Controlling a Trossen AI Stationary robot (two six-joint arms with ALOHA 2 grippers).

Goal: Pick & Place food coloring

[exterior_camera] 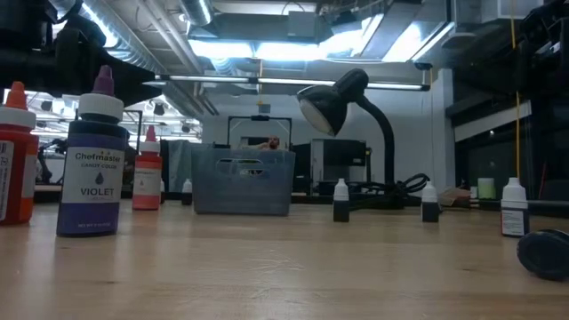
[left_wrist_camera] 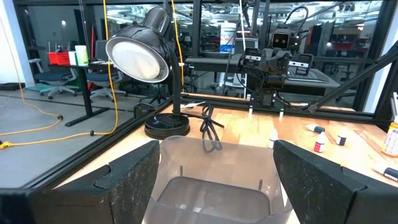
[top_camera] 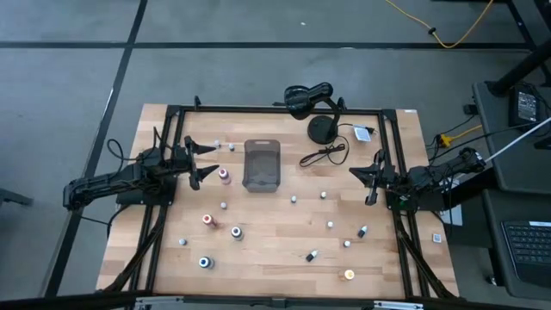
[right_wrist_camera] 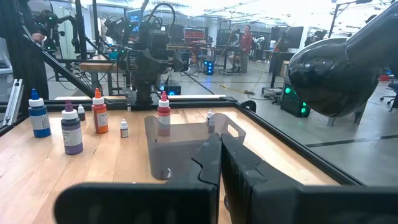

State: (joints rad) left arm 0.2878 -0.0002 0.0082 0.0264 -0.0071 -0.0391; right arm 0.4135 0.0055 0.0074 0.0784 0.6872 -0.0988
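I see the left gripper [top_camera: 209, 162] at the left side of the table [top_camera: 275, 258], fingers spread wide and holding nothing. In the left wrist view the two dark fingers [left_wrist_camera: 127, 177] stand well apart, with the gray tray [left_wrist_camera: 214, 180] between and beyond them. I see the right gripper [top_camera: 370, 179] at the right side of the table, its fingers pressed together and holding nothing; the right wrist view shows them touching, pointed toward the tray.

The bottles of food coloring [top_camera: 208, 220] lie scattered over the table, none in the tray. One red-capped bottle [top_camera: 224, 175] stands just beside the left gripper, between it and the tray. Several small ones stand on the right half. An orange-capped one [top_camera: 349, 275] sits near the front edge. The desk lamp [top_camera: 318, 112] stands at the far edge, to the right of the tray.
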